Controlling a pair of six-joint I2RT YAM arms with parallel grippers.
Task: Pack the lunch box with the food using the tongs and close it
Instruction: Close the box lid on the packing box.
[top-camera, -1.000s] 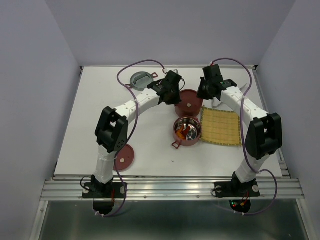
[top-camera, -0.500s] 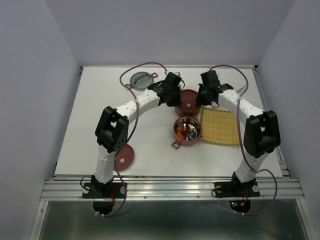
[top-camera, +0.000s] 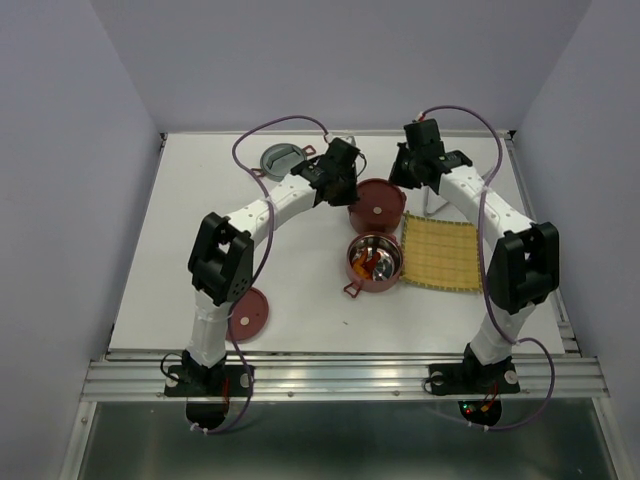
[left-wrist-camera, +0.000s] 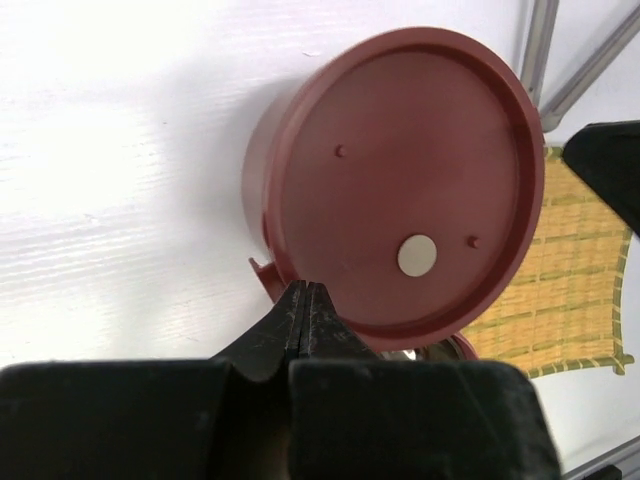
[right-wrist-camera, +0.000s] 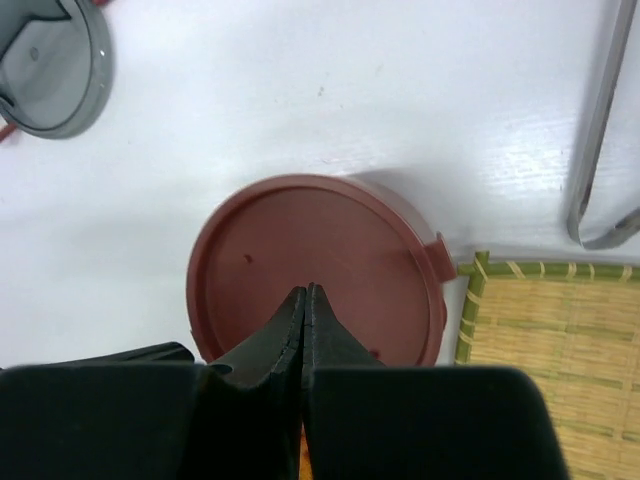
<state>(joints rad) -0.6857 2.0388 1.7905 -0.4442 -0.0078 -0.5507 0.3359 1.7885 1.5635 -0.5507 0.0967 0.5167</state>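
Note:
One lunch box bowl stands closed at the table's middle, its flat red lid (top-camera: 376, 206) with a pale dot showing in the left wrist view (left-wrist-camera: 400, 180). Nearer the arms, a second lunch box bowl (top-camera: 374, 263) is open, with orange-brown food (top-camera: 364, 263) inside. The silver tongs (right-wrist-camera: 598, 130) lie on the table behind the mat. My left gripper (left-wrist-camera: 308, 290) is shut and empty at the lid's left rim. My right gripper (right-wrist-camera: 305, 292) is shut and empty, above the lid's right side.
A yellow woven mat (top-camera: 442, 252) lies right of the two bowls. A grey round lid (top-camera: 281, 158) sits at the back left. Another red lid (top-camera: 248, 314) lies near the left arm's base. The table's edges run along both sides.
My right wrist has drawn back and up from the lidded bowl. My left wrist has shifted slightly back and left. Both grippers stayed shut.

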